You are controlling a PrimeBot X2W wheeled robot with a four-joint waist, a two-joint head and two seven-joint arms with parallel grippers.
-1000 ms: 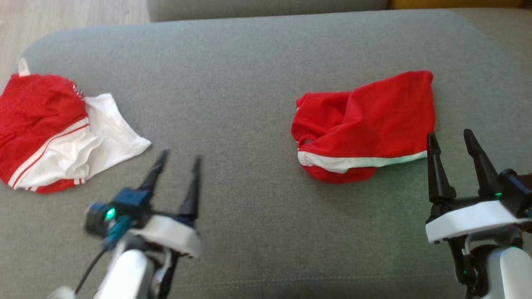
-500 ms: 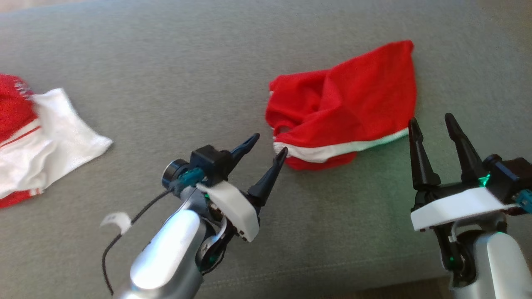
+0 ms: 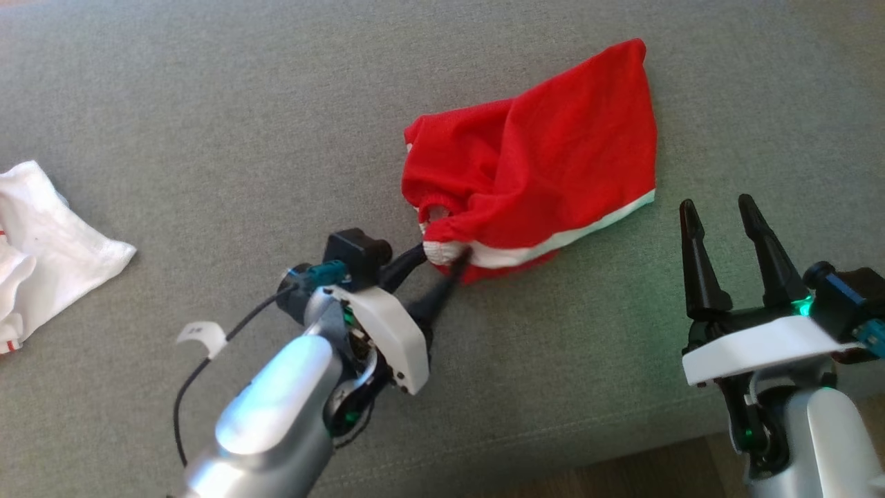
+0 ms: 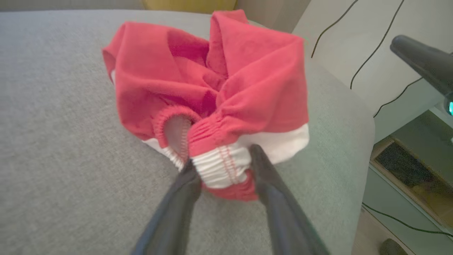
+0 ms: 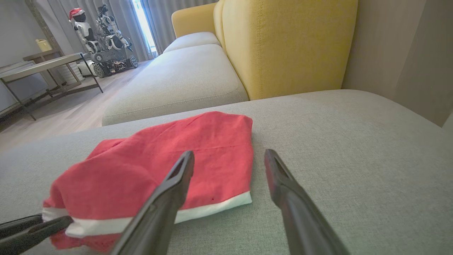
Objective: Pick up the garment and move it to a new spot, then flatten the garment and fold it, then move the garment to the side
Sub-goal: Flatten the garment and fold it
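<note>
Centrally, the red garment [image 3: 553, 145] lies crumpled on the grey sofa [image 3: 207, 104]. The left gripper [image 3: 444, 252] flanks its white waistband, touching both sides; whether it is clamped cannot be told. The right gripper [image 3: 715, 202] sits just beside the garment, fingers apart.

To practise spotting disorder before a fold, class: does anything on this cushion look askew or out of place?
The red garment lies bunched and twisted on the grey cushion, its white waistband gathered into a lump between the fingers of the left gripper. A white garment sits rumpled at the head view's left edge.
</note>
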